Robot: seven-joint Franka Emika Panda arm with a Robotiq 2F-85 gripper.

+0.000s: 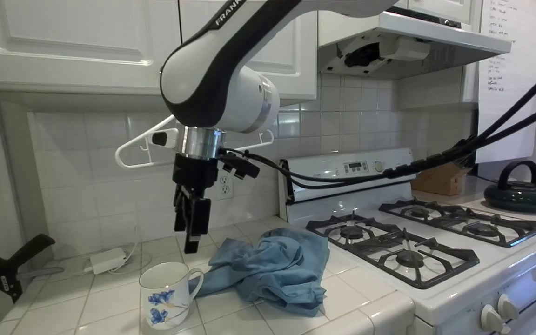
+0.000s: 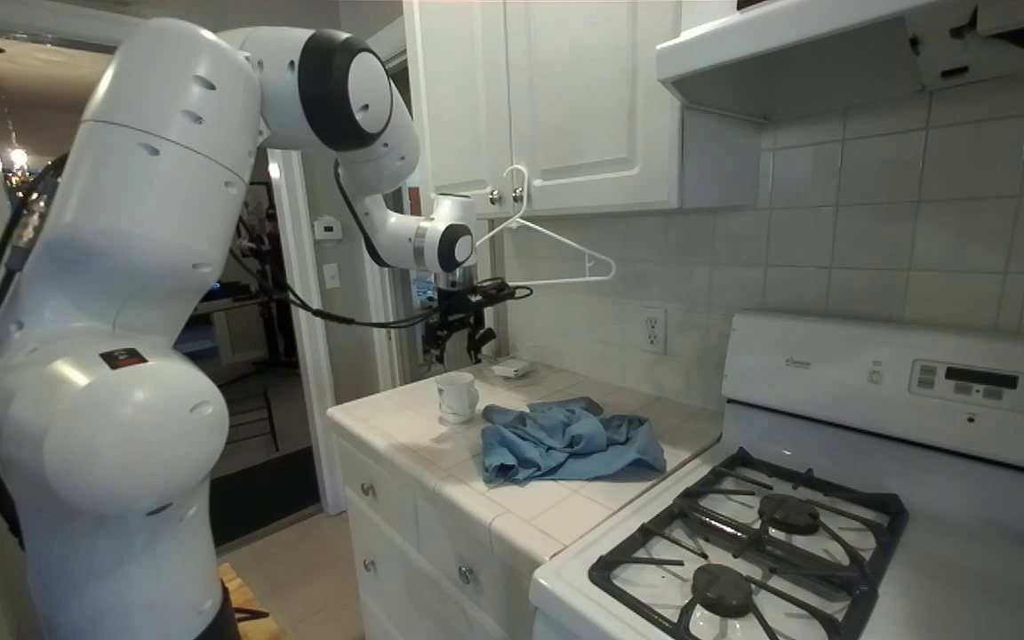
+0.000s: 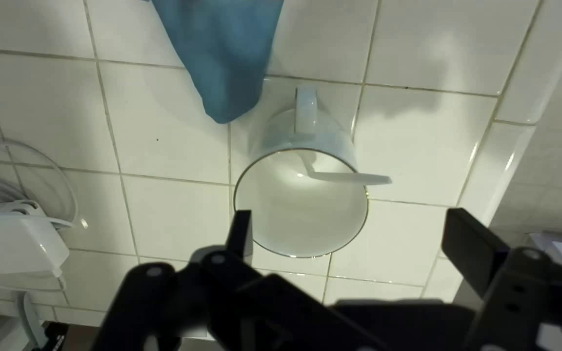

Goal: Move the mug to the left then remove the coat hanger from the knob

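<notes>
Two black fingers (image 3: 241, 231) of the gripper (image 3: 351, 234) are set wide apart in the wrist view, and in both exterior views they are held higher than the rim of the flower-patterned white mug (image 1: 170, 298). The mug is stood upright on the white tiled countertop (image 1: 58, 316), its handle pointed toward a crumpled blue cloth (image 1: 277, 270), whose nearest corner is laid just beside it. A pale strip (image 3: 349, 178) is seen across the mug's opening in the wrist view; what it is cannot be told. A corded white power adapter (image 1: 107, 260) is placed near the tiled backsplash (image 1: 110, 200), and a black clamp (image 1: 10, 266) is shown at the counter's end away from the gas stove (image 2: 974, 498).

The white coat hanger (image 2: 556, 282) is hung at the upper cabinet (image 2: 596, 107), its hook seen at whichever of two silver knobs (image 2: 518, 196) lies nearer the range hood (image 2: 779, 80). In an exterior view its middle is blocked by the arm's wrist (image 1: 200, 142). Black cables (image 1: 393, 172) are strung before the stove's back panel (image 2: 819, 400), with a slanted wooden block (image 1: 440, 181) and a dark green kettle (image 1: 519, 197) set beyond the stove.

On the arm (image 1: 203, 70) "FRANK" can be read, the rest being cut off. The lettering on the clamp, the badge (image 2: 797, 362) on the back panel and the handwriting on a tall paper sheet (image 1: 507, 121) are too small to be made out.
</notes>
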